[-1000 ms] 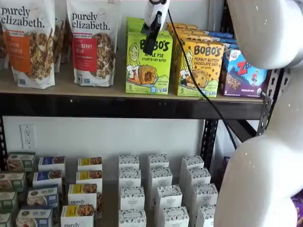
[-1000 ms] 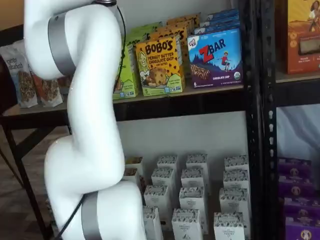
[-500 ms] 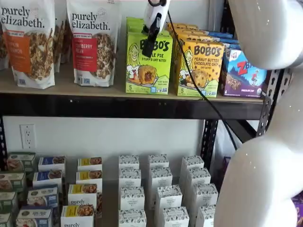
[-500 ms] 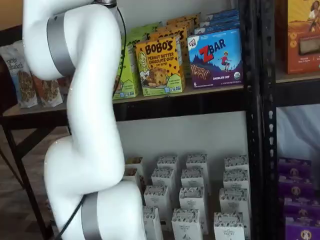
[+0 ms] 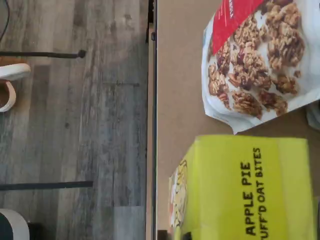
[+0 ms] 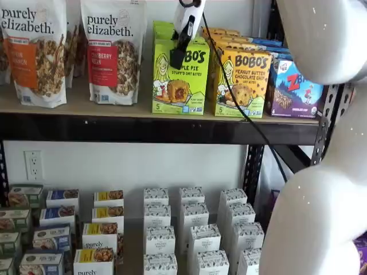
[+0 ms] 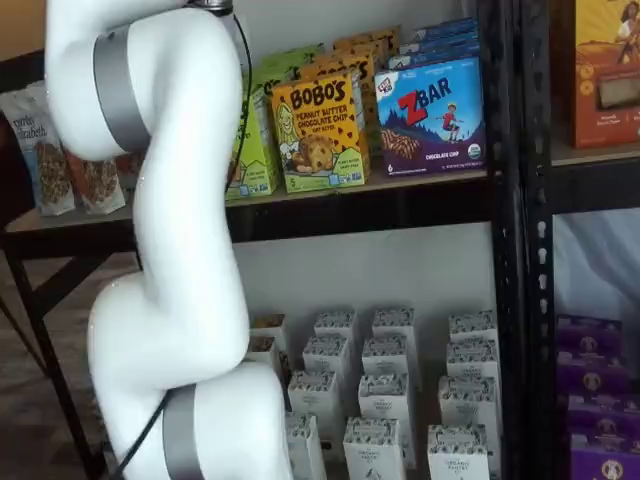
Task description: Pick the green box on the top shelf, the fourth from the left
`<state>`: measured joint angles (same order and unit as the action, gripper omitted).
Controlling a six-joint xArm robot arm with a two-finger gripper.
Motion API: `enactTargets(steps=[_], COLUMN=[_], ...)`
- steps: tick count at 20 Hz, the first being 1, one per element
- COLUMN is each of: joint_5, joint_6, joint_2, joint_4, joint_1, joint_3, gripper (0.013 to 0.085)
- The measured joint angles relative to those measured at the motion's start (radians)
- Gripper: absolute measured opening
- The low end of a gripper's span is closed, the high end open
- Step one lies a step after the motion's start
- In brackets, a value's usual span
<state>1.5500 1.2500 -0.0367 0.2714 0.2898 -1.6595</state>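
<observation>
The glossy white arm [image 7: 170, 250] bulked in rounded segments before the top shelf [image 6: 155, 129], a light-tan board with a thick black metal front beam. On that board, just right of a crinkled granola pouch [image 6: 112, 51], stood the green box [image 6: 180, 77], a matte lime carton with a cartoon girl and a pastry picture. The hand [image 6: 179, 56] hung before the box's upper front; its black fingers showed side-on, so I could not tell its spread or whether it touched the carton.

Bright, even light; slight softness.
</observation>
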Motion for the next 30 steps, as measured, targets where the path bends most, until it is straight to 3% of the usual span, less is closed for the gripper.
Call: enactTargets(steps=[26, 30], joint_5=[-0.02, -0.028], joint_6=[-0.001, -0.001], joint_2=[-0.008, -0.013], joint_4=[-0.008, -0.003], joint_1=[0.002, 0.001], joint_3=[0.01, 0.016], gripper=[0.045, 0.037])
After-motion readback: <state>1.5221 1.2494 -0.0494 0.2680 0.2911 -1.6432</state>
